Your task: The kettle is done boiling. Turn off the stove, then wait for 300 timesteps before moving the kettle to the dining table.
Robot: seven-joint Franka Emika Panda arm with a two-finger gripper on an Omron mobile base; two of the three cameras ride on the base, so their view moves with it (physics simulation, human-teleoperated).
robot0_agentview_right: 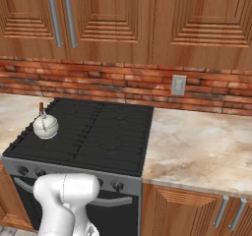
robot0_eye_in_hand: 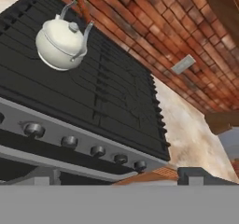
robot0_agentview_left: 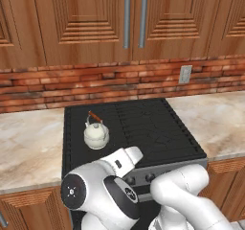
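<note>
The cream-white kettle [robot0_agentview_left: 96,134] [robot0_agentview_right: 46,126] [robot0_eye_in_hand: 60,43] stands upright on the front left burner of the black stove [robot0_agentview_left: 143,123] [robot0_agentview_right: 98,132] [robot0_eye_in_hand: 98,92]. A row of round dark knobs [robot0_eye_in_hand: 97,150] runs along the stove's grey front panel. My gripper [robot0_eye_in_hand: 122,178] hangs near the stove's front edge, higher than the knobs and apart from them. Its two dark fingertips [robot0_eye_in_hand: 44,176] stand wide apart, open, with nothing between them. The dining table is out of view.
Beige marbled counters [robot0_agentview_left: 28,143] [robot0_agentview_right: 197,146] flank the stove on both sides. A brick wall with an outlet [robot0_agentview_right: 178,85] runs behind, under wooden upper cabinets [robot0_agentview_left: 95,18]. My white arm [robot0_agentview_left: 110,190] blocks part of the stove front.
</note>
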